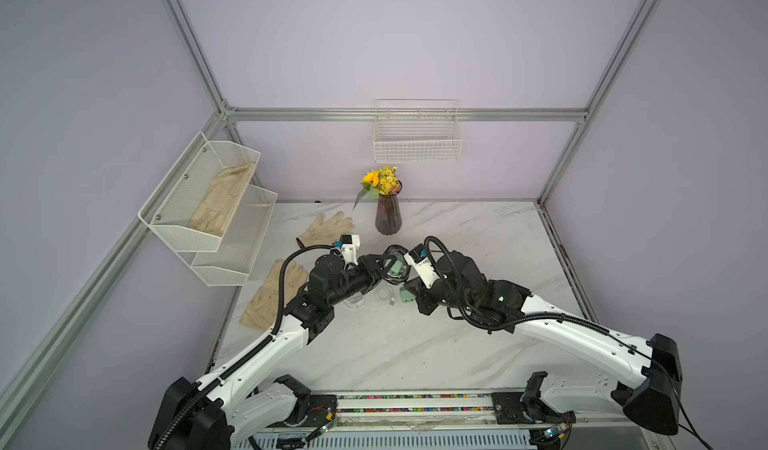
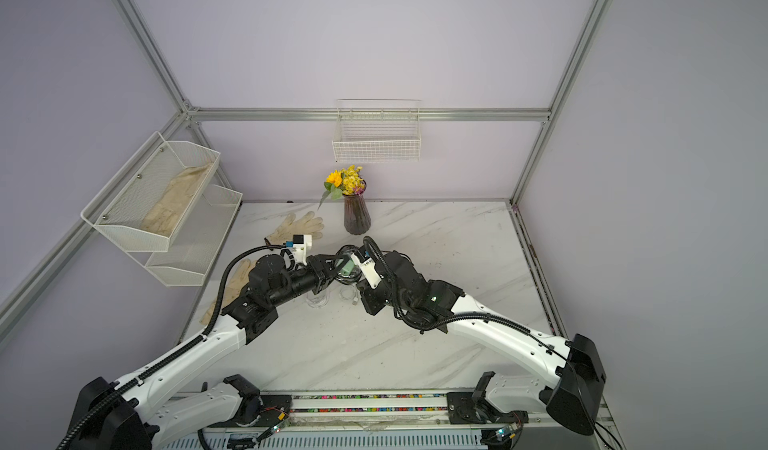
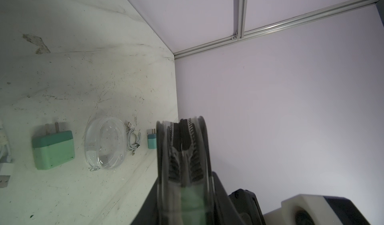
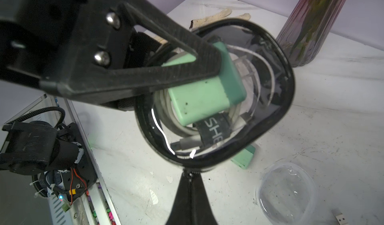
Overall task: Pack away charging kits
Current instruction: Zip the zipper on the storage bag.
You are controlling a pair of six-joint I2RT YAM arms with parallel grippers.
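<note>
One kit is already in the air. The zip case [image 4: 288,84], a clear pouch with a black zipper rim, hangs just in front of the vase [image 1: 387,217], on the robot's side of it. Through the wall you can see a mint green adapter [image 4: 203,101] lying on its coiled white cable [image 4: 164,111]. Your left gripper [image 1: 377,265] is clamped across the case, with one finger flat over the clear face. Your right gripper [image 4: 190,184] is nipped fully closed on the zipper pull [image 4: 190,172] at the case's edge.

Treat the case as light but floppy. The clear walls will likely buckle under a squeeze and the plastic looks slick. Hold it by the stiffer zipper rim and draw the pull along the teeth, not away from them. The adapter is probably the one weighty piece inside and may slide toward whichever end tips down.

The rest lies on the table [image 1: 415,344], further from the vase toward the robot. There you have a second mint adapter [image 3: 53,149], an empty clear case [image 3: 106,142], a loose cable coil [image 3: 133,139] and a teal-blue adapter [image 3: 152,139]. Take the adapters by their flat sides, clear of the prongs. Take the cable across the whole coil so it does not unwind.
</note>
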